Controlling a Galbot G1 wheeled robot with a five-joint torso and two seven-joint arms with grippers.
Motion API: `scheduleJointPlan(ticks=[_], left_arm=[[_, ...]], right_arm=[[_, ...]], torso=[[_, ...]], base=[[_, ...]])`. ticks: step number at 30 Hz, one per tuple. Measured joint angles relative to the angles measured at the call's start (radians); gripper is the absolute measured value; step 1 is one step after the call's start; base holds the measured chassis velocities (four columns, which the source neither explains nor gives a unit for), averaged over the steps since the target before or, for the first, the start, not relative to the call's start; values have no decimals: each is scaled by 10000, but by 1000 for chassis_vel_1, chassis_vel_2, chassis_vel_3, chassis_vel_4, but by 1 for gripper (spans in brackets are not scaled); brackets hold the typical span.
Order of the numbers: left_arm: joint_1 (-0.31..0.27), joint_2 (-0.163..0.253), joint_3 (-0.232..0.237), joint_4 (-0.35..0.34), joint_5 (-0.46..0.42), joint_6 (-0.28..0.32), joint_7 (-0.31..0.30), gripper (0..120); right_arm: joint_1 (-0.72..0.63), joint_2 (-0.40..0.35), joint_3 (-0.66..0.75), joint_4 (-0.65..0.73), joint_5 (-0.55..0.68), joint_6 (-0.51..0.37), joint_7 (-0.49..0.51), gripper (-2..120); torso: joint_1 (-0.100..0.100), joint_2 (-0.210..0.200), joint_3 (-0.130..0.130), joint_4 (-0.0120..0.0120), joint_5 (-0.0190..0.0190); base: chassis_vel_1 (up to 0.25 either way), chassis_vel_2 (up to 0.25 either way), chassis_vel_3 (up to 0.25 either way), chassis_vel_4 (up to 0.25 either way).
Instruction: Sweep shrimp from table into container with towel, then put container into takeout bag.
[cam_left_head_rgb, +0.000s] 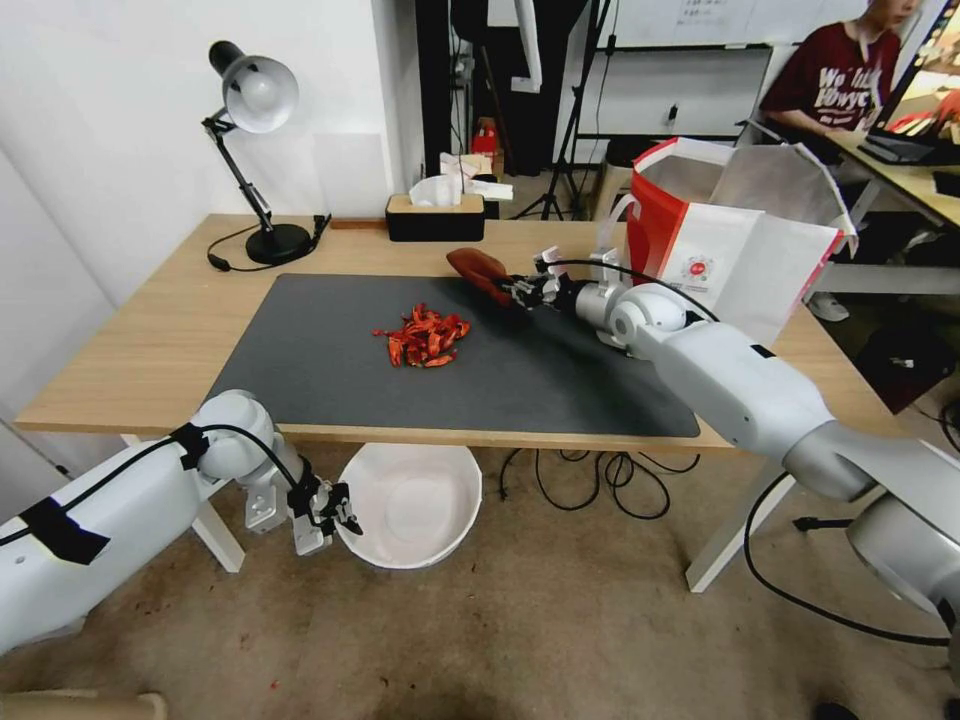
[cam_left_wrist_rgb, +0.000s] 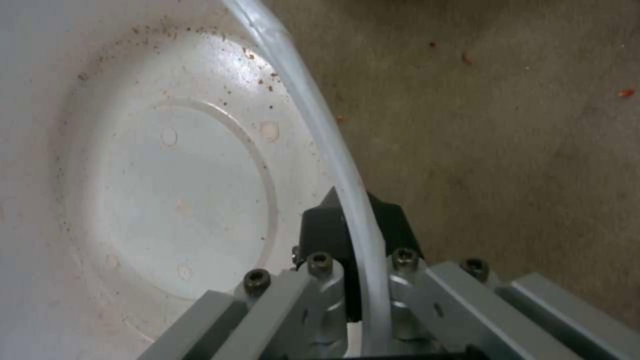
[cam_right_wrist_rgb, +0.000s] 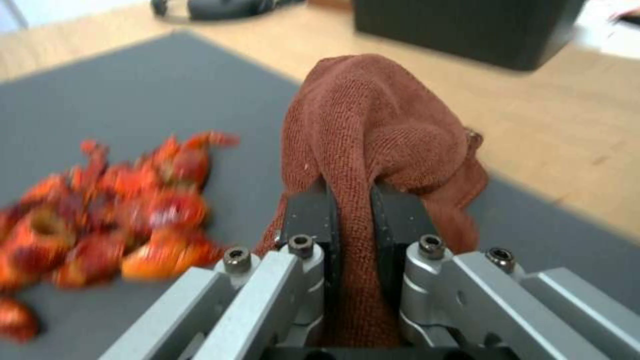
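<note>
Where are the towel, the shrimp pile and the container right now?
towel (cam_right_wrist_rgb: 373, 120), right wrist view, on the bunched cloth beyond the right gripper's pads.
shrimp (cam_left_head_rgb: 425, 336), head view, middle of the pile on the mat.
container (cam_left_head_rgb: 410, 505), head view, bare inside floor, below the table's front edge.

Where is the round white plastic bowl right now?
In the head view the round white plastic bowl sits below the near edge of the light wood table, toward the robot's left, its rim pinched by the left gripper.

Bare mat (cam_left_head_rgb: 300, 380) lies open between the shrimp (cam_left_head_rgb: 424, 336) and the table's (cam_left_head_rgb: 120, 370) near edge.
</note>
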Motion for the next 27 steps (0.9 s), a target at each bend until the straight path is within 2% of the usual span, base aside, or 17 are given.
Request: scheduleJointPlan(ticks=[14,27], left_arm=[[-331,47,195,93,0,-139,-11,0],[-430,47,189,274,-4,-230,-65,0]], right_arm=[[198,451,-821,-462,-317,-319,-191,8],[-40,-154,-1207,453,-204,-332,-805,8]], torso=[[0,1,-2,0,-1],[-4,4,-5,-2,-1]], base=[[0,0,0,0],[0,0,0,0]])
